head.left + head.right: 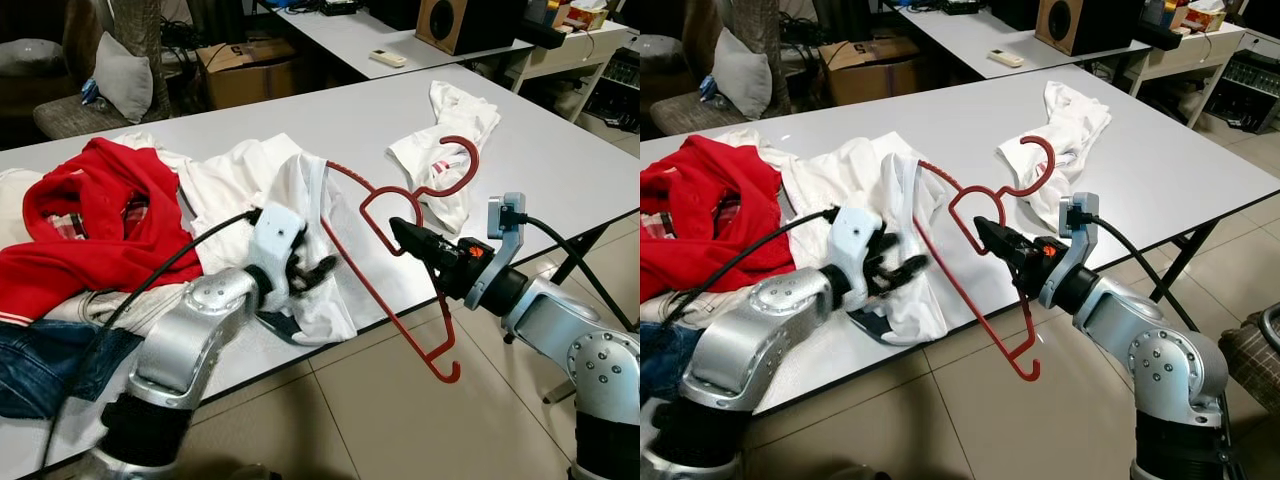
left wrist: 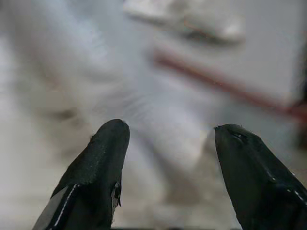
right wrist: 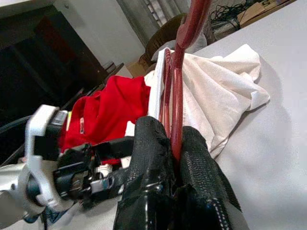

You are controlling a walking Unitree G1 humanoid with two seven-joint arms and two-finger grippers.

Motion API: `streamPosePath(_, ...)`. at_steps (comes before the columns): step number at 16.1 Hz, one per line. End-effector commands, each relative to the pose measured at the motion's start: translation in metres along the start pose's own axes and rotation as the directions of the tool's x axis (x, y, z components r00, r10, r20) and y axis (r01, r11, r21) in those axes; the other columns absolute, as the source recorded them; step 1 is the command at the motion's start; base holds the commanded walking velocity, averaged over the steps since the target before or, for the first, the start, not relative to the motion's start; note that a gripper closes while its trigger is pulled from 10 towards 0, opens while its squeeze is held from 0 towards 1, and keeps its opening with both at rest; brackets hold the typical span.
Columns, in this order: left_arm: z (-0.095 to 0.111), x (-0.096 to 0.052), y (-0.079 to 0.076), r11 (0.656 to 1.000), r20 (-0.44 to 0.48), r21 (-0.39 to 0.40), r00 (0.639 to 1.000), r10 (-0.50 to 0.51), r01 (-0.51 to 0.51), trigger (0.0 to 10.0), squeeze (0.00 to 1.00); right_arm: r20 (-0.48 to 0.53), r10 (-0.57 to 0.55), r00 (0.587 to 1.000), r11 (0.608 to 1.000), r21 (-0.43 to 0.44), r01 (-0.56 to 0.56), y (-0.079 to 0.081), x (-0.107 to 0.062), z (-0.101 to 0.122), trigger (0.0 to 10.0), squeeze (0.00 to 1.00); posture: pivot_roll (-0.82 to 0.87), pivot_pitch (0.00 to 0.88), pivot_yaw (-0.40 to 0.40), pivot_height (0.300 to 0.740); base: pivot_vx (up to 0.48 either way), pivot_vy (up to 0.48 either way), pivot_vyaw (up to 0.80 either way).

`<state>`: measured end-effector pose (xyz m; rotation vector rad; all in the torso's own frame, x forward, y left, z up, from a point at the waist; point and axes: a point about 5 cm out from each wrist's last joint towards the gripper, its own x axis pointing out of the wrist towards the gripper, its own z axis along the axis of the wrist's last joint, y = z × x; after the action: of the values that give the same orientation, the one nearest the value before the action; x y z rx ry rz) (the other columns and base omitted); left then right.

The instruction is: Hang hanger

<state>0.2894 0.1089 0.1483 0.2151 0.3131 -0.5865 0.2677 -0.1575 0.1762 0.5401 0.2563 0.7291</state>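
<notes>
The right gripper (image 1: 400, 233) is clamped on the red hanger (image 1: 385, 262), its two black fingers (image 3: 158, 158) pinching the wire where the neck meets the shoulders, over the table's near edge. From that grip the hook (image 1: 455, 165) curls up toward one o'clock, above a crumpled white cloth (image 1: 445, 150) lying on the table (image 1: 330, 120); one arm of the hanger runs up toward eleven o'clock and slips inside the white shirt (image 1: 270, 200), and the other drops toward five o'clock, past the table edge, ending in a small upturned hook (image 1: 447, 370) over the tiled floor (image 1: 400, 420). At nine o'clock from the right gripper, just beside the hanger's long arm, the left gripper (image 1: 312, 272) has its fingers (image 2: 103, 163) spread apart, touching or just above the shirt's lower edge; the wrist view is too blurred to tell which. Further out at nine o'clock a red garment (image 1: 100, 220) lies heaped beside the shirt, with blue denim (image 1: 40, 360) at seven o'clock near the table's front edge. At twelve o'clock, well apart, a second table (image 1: 375, 35) carries a white remote (image 1: 388, 58) and a wooden speaker (image 1: 455, 22), and a cardboard box (image 1: 250, 70) stands on the floor at eleven o'clock beside a chair with a grey cushion (image 1: 122, 75).
</notes>
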Motion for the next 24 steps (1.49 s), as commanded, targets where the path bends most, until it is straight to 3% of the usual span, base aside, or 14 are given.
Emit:
streamPosePath(1,-0.001,0.0,0.004,0.998,-0.014,0.042,0.999,0.039,-0.039,10.0,0.0,0.026,0.036,0.999,0.999,-0.033,-0.035,0.009,0.0,0.009,10.0,0.0,-0.07,0.0,0.029,0.74,0.0,0.0,0.0)
streamPosePath(2,-0.001,-0.001,0.005,0.998,-0.018,0.046,0.999,0.05,-0.049,10.0,0.0,0.028,0.036,0.999,0.999,-0.034,-0.035,0.008,0.0,0.01,10.0,0.0,-0.07,0.0,0.029,0.74,0.0,0.0,0.0)
streamPosePath(3,0.0,-0.002,0.005,0.996,-0.028,0.063,0.998,0.061,-0.059,4.5,0.0,0.03,0.036,0.999,0.999,-0.036,-0.034,0.008,-0.001,0.011,10.0,0.0,-0.07,0.0,0.029,0.74,0.0,0.0,0.0)
streamPosePath(4,0.001,-0.004,0.005,0.995,-0.037,0.081,0.997,0.069,-0.066,1.1,0.0,0.033,0.034,0.999,0.999,-0.036,-0.033,0.007,-0.001,0.012,10.0,0.0,-0.07,0.0,0.028,0.74,0.0,0.0,0.0)
streamPosePath(5,-0.001,-0.004,0.005,0.995,-0.047,0.081,0.997,0.069,-0.065,0.0,0.0,0.035,0.033,0.999,0.999,-0.037,-0.032,0.007,-0.001,0.012,10.0,0.0,-0.07,0.0,0.027,0.74,0.0,0.0,0.0)
streamPosePath(8,-0.004,-0.002,-0.006,0.996,-0.037,-0.085,0.999,0.025,-0.028,0.0,0.0,0.044,0.036,0.998,0.999,-0.038,-0.034,0.007,-0.001,0.015,10.0,0.0,-0.06,0.0,0.026,0.74,0.0,0.0,0.0)
streamPosePath(13,-0.014,-0.003,0.002,0.992,-0.079,-0.09,0.994,0.078,-0.085,0.0,0.0,0.05,0.044,0.998,0.998,-0.038,-0.042,0.009,0.001,0.016,10.0,0.0,-0.06,0.0,0.028,0.74,0.0,0.0,0.0)
streamPosePath(18,-0.009,-0.004,0.002,0.991,-0.018,-0.125,0.999,0.045,-0.046,0.0,0.0,0.051,0.042,0.998,0.998,-0.039,-0.04,0.008,0.0,0.016,10.0,0.0,-0.06,0.0,0.033,0.74,0.0,0.0,0.0)
streamPosePath(21,0.004,-0.013,0.004,0.978,0.141,-0.165,0.985,-0.101,0.124,0.0,0.0,0.047,0.03,0.998,0.999,-0.038,-0.028,0.006,-0.003,0.014,10.0,0.0,-0.07,0.0,0.04,0.74,0.0,0.0,0.0)
streamPosePath(23,0.012,-0.025,0.018,0.955,0.268,-0.191,0.948,-0.17,0.225,0.0,0.0,0.039,0.018,0.999,0.999,-0.034,-0.016,0.004,-0.006,0.011,10.0,0.0,-0.07,0.0,0.041,0.74,0.0,0.0,0.0)
streamPosePath(24,0.012,-0.027,0.019,0.952,0.279,-0.195,0.944,-0.175,0.234,0.0,0.0,0.038,0.017,0.999,0.999,-0.033,-0.016,0.004,-0.007,0.01,10.0,0.0,-0.07,0.0,0.045,0.74,0.0,0.0,0.0)
